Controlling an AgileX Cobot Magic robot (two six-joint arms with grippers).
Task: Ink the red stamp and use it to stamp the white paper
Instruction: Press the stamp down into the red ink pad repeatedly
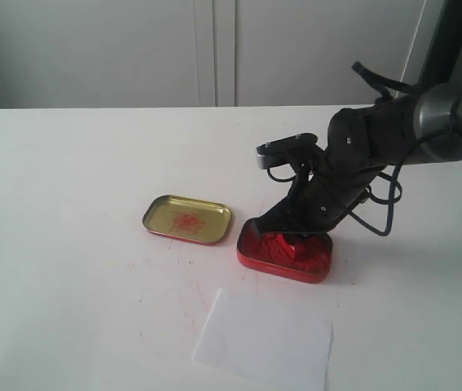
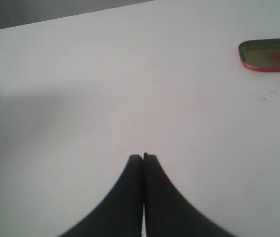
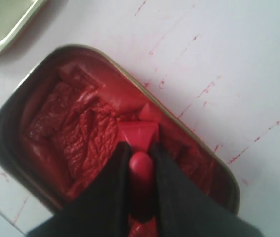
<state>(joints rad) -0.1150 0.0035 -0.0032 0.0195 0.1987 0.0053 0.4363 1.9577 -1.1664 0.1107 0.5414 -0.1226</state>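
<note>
Pointing at bare tabletop (image 2: 80,89), the left end effector (image 2: 143,158) is holding its fingers pressed together on nothing, the gold lid (image 2: 270,55) lying well off to one side. The white paper (image 1: 265,340) is lying near the right end effector (image 3: 140,148), just past the red ink tin (image 1: 283,267). That end effector is clamping the red stamp (image 3: 139,133) by its narrow knob (the sensible hold), base sitting in the paste. Small, stiff and light, it is probably turning slippery wherever ink is reaching.
</note>
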